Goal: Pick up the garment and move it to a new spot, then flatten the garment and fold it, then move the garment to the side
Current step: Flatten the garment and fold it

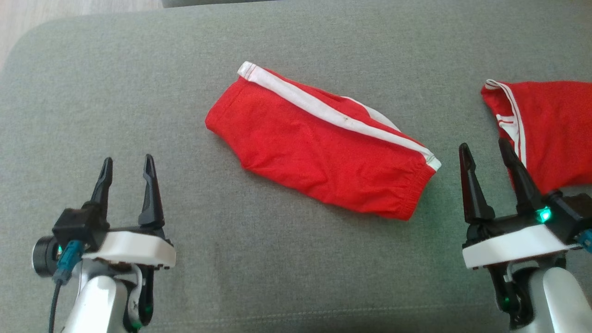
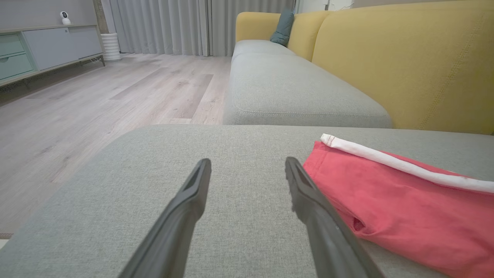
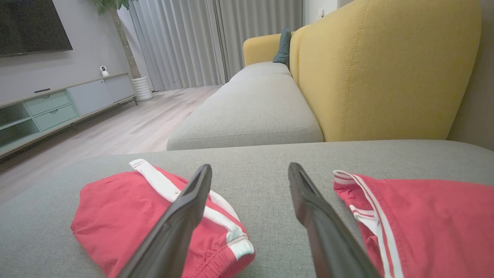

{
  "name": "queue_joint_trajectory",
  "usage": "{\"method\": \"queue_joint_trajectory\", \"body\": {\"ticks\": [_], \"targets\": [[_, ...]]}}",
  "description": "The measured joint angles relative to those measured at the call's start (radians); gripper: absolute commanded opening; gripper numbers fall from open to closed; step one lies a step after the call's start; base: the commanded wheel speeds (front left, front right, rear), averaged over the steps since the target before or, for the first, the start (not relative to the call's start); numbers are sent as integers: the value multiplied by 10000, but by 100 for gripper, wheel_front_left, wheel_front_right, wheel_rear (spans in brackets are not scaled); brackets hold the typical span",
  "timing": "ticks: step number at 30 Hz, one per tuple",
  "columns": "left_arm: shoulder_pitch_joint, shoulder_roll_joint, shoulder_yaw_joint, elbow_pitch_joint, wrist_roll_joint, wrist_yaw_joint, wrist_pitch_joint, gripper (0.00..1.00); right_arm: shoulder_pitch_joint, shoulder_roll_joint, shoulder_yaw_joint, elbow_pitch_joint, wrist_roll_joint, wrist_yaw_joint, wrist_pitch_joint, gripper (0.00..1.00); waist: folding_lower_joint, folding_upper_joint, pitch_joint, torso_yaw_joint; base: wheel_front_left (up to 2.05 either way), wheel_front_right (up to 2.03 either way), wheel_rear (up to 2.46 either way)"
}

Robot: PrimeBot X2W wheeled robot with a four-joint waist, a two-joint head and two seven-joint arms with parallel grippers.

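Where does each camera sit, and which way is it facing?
Head: looks down from the head at shorts on a cushion; left gripper, right gripper show.
Left wrist: on that arm, faces the sofa along its fingers.
Right wrist: likewise; its fingers show, shorts left, another garment right.
Shared: both wrists show shorts, sofa.

L pincer, R pincer: wide, empty

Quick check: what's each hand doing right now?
Left hand: open, holding nothing.
Right hand: open, holding nothing.
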Motion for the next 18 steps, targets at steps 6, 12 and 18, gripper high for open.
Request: {"method": "queue_joint_trajectory", "body": {"ticks": [6, 12, 18], "targets": [[0, 0, -2, -10, 0, 0, 0, 100, 1, 15, -13, -50, 2, 0, 13, 100, 0, 0, 30, 8, 0, 0, 0], [-1, 2, -6, -12, 0, -8, 0, 100, 1, 40, -21, -94, 13, 0, 15, 100, 0, 0, 85, 27, 0, 0, 0], [-357, 17, -370, 69, 90, -387, 48, 100, -21, 69, -27, -148, 15, 0, 88, 100, 0, 0, 297, 22, 0, 0, 0]]}}
